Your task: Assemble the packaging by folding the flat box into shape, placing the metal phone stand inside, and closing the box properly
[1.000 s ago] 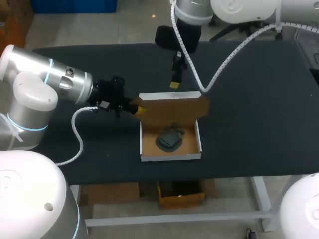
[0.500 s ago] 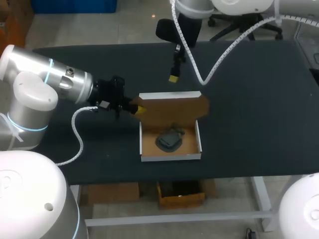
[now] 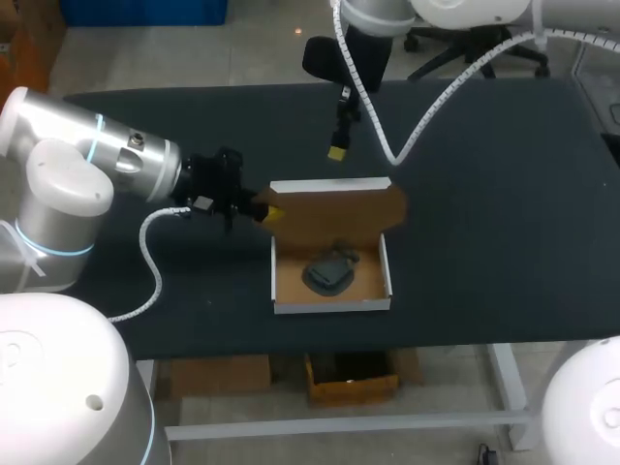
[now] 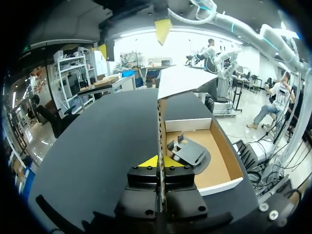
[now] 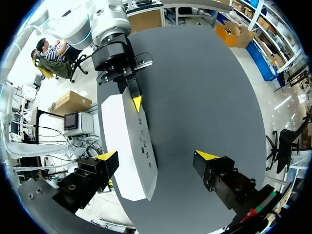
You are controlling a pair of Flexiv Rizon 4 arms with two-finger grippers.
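The left gripper [image 4: 160, 162] is closed on the near side edge of the lid [image 4: 185, 80] of a brown cardboard box with white outer walls [image 4: 219, 187]. Its two yellow tips press the thin board from both sides. Just beside the fingers, on the side toward the robot, lies the box's open tray. A dark metal phone stand [image 4: 191, 153] rests on the tray's brown floor, close to the wall nearest the gripper. Ahead of the fingers the lid runs away edge-on and stands upright. Its white upper part rises above the tray's far end. Higher and farther ahead, one yellow tip of the right gripper [image 4: 162, 29] hangs over the black table [image 4: 112, 131].

The right gripper [image 5: 157, 156] is wide open and holds nothing. Under it lie the white outer face of the lid [image 5: 124, 141] and bare black table [image 5: 195, 87]. One finger hangs over the lid and the other over the table. Ahead of it, the left gripper [image 5: 132, 95] sits at the lid's far end.

In the head view the right gripper [image 3: 337, 153] hangs above the table [image 3: 484, 194], behind the lid [image 3: 334, 208] and clear of it. The left gripper [image 3: 271, 211] meets the lid's left edge. The phone stand [image 3: 329, 273] lies inside the tray [image 3: 332, 306].
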